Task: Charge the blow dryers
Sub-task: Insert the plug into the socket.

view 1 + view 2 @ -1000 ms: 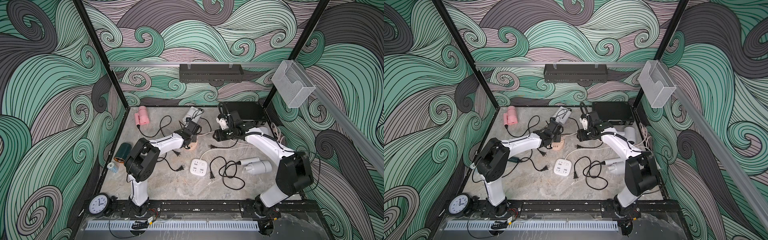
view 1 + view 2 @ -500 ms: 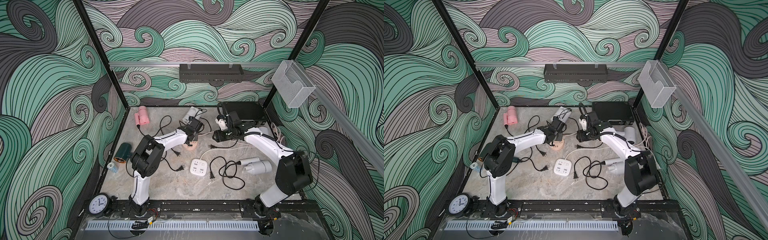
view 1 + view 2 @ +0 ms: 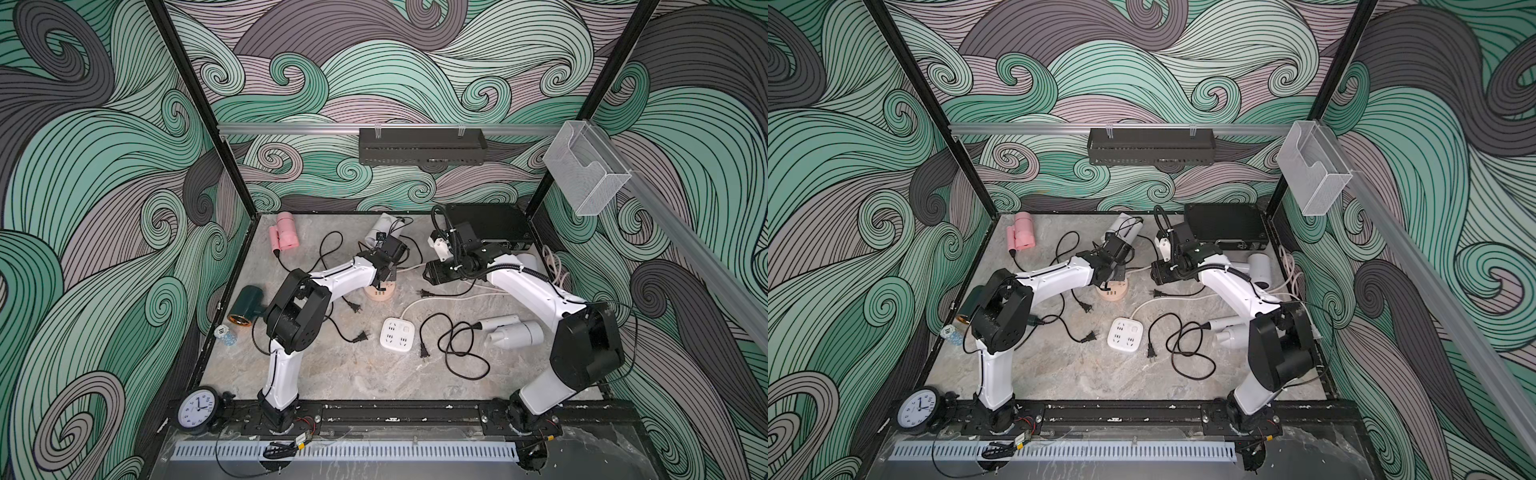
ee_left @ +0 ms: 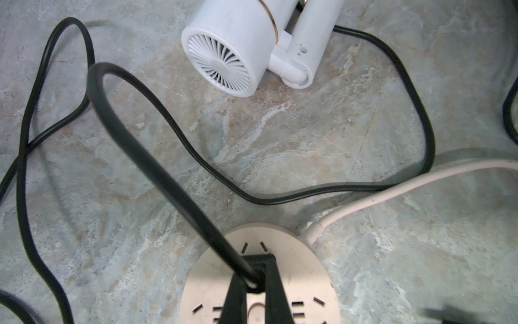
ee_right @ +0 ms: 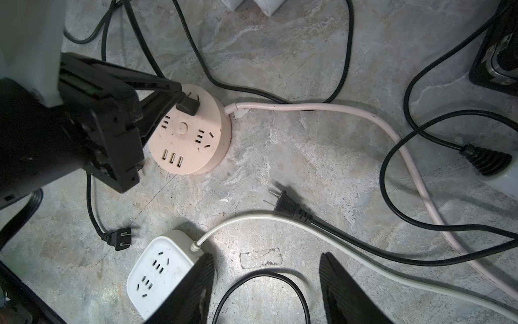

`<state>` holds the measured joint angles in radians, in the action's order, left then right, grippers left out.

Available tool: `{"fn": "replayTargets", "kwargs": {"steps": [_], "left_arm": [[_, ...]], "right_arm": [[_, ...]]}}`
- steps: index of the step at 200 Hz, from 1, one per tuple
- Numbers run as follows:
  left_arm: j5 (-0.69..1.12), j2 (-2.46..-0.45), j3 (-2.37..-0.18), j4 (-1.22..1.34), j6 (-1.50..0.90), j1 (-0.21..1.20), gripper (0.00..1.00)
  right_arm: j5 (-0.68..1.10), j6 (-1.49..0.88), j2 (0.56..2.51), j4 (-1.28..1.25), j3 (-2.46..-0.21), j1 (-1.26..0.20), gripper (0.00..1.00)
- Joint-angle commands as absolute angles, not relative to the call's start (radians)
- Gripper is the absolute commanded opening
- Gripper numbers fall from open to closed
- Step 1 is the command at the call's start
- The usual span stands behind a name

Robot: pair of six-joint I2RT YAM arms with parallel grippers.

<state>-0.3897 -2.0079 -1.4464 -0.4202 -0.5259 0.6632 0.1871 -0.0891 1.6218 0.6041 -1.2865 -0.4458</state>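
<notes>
The left fingers (image 4: 276, 289) were clamped on a black plug (image 5: 188, 106) at the peach hub (image 5: 193, 146) — whether seated, I couldn't tell. The right fingers (image 5: 196, 286) stood apart, empty. Four other plugs (image 5: 286, 204) lay loose on the counter (image 5: 294, 157), the blow dryers (image 3: 515, 332) scattered round its edges — most charging looked undone.
</notes>
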Motion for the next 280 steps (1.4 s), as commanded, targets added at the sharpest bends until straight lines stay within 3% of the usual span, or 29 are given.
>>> {"fn": "replayTargets", "kwargs": {"steps": [1, 156, 211, 259, 280], "left_arm": [[-0.286, -2.129, -1.368, -0.654, -0.542, 0.67, 0.0], [-0.221, -2.07, -1.409, -0.751, -0.575, 0.65, 0.0], [-0.173, -2.06, -1.484, -0.751, -0.566, 0.622, 0.16], [-0.173, -2.004, -1.505, -0.745, -0.553, 0.618, 0.41], [-0.162, -1.97, -1.502, -0.759, -0.542, 0.614, 0.43]], "right_arm": [[0.174, -0.077, 1.626, 0.621, -1.313, -0.456, 0.62], [0.175, -0.076, 1.606, 0.64, -1.334, -0.479, 0.62], [0.183, -0.076, 1.62, 0.642, -1.35, -0.483, 0.62], [0.19, -0.066, 1.628, 0.661, -1.373, -0.487, 0.63], [0.195, -0.066, 1.63, 0.664, -1.385, -0.493, 0.63]]}}
